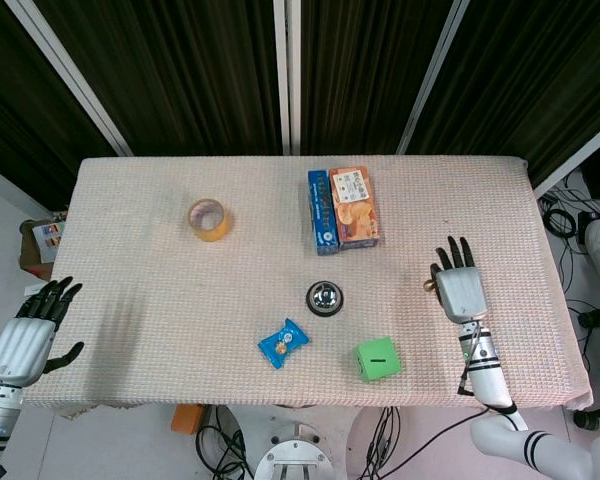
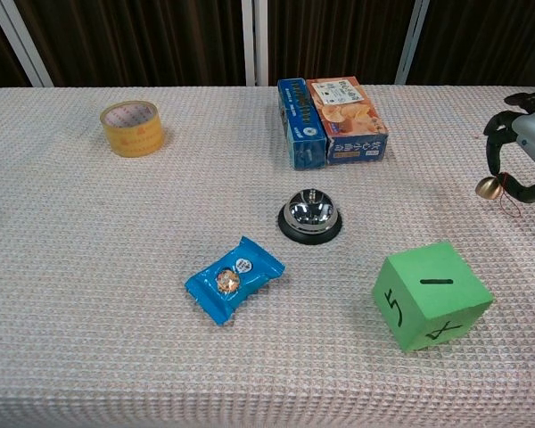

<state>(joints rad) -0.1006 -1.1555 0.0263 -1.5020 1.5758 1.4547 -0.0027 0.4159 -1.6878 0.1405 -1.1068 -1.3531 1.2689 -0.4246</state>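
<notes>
Chest view only: small brass bell point(image 2: 489, 186) between right hand's point(image 2: 526, 153) fingers point(image 2: 497, 145).

left hand point(image 1: 25, 335): off table's left edge, fingers apart, holding nothing | right hand point(image 1: 459, 289): over table's right side, fingers pinching a small bell point(image 2: 489, 186)

The small brass bell point(image 2: 489, 186) was round and gold-coloured, with a thin red cord trailing to its right. It hung pinched in the fingers of the right hand point(image 2: 523, 153), clear of the tablecloth, at the right side of the scene and about midway between near and far. In the head view the small brass bell point(image 1: 430, 285) showed only as a small golden spot at the left edge of the right hand point(image 1: 459, 290), to the right of the call bell and farther back than the green cube.
</notes>
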